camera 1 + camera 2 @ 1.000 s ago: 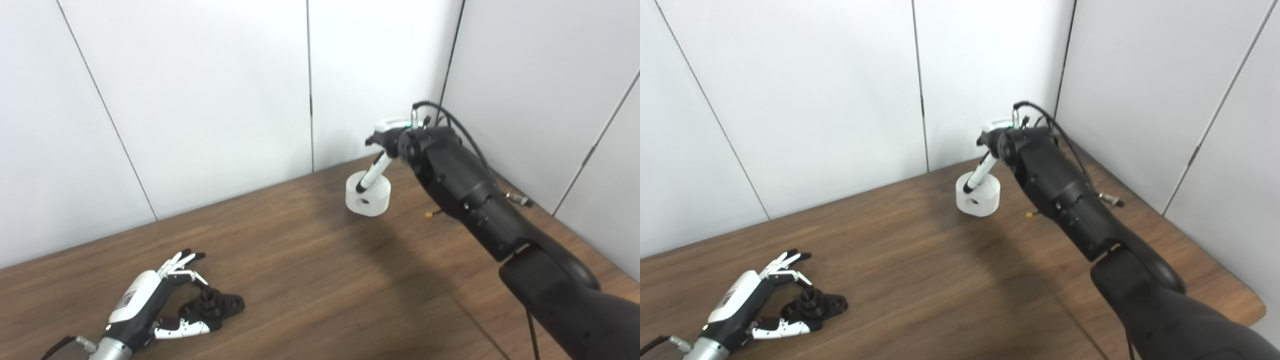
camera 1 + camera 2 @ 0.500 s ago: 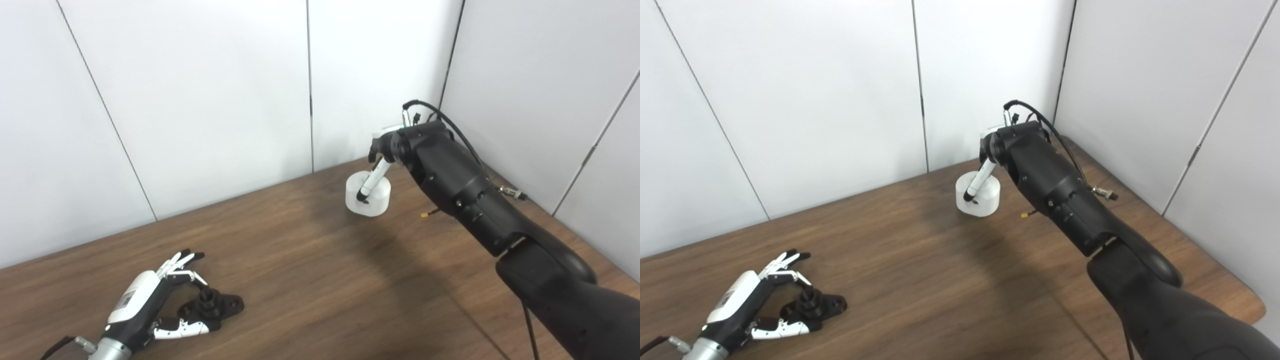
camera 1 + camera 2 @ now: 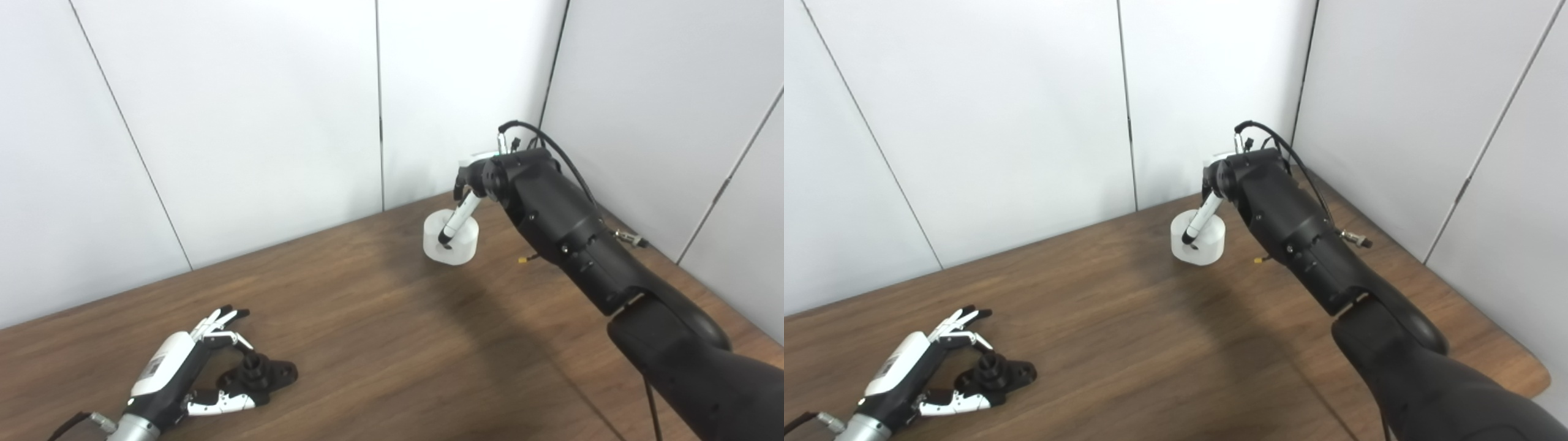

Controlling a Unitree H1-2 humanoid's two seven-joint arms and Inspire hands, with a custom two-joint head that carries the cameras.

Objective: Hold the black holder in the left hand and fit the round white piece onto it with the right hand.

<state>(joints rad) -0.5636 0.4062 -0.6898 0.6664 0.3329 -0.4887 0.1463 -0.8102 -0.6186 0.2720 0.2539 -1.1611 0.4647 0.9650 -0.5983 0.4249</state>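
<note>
Right hand (image 3: 471,184) over round white piece (image 3: 451,237)

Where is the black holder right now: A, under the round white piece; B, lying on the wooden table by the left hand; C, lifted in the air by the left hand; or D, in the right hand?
B: the black holder lies flat on the wooden table, with the left hand around its near end.
</note>
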